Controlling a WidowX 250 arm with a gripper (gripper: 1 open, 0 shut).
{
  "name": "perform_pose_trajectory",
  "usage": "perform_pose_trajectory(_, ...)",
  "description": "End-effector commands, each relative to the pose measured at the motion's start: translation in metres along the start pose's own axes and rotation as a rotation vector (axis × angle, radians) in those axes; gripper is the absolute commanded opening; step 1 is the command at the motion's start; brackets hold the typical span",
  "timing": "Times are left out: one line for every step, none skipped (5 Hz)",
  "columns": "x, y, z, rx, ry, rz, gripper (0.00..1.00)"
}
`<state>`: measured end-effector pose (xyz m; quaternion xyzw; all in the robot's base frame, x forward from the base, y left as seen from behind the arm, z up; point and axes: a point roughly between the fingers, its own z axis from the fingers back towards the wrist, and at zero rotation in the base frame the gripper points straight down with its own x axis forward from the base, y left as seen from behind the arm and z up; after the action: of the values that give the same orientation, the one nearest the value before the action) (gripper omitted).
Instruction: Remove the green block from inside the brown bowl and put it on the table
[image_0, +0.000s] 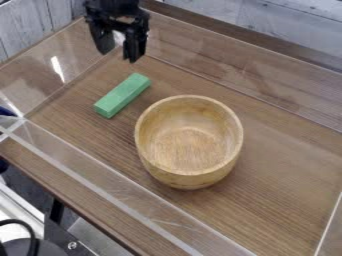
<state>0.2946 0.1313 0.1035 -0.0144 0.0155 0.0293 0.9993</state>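
The green block (120, 95) lies flat on the table (267, 110), just left of and behind the brown bowl (190, 140). The bowl stands upright with nothing inside it. My gripper (118, 46) hangs above the table at the upper left, beyond the block and apart from it. It points down, its two dark fingers (132, 45) spread open with nothing between them.
Low clear acrylic walls (80, 165) border the tabletop on the near and left sides. Grey planks (34, 20) show beyond the far left edge. Bare wood stretches to the right of the bowl.
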Motion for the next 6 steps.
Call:
perform_pose_trajectory(0.016,-0.007,0.045,0.030,-0.117,-0.030,1.00)
perform_pose_trajectory(0.020,-0.013,0.044,0.022,-0.120,-0.055,1.00)
perform_pose_trajectory(0.021,-0.011,0.040,0.015,-0.110,-0.053,1.00)
perform_pose_trajectory(0.023,-0.005,0.028,0.018,-0.092,-0.044,0.00)
perform_pose_trajectory(0.024,0.002,0.016,0.023,-0.073,-0.033,0.00)
perform_pose_trajectory(0.028,0.010,0.005,0.026,-0.059,-0.023,0.00)
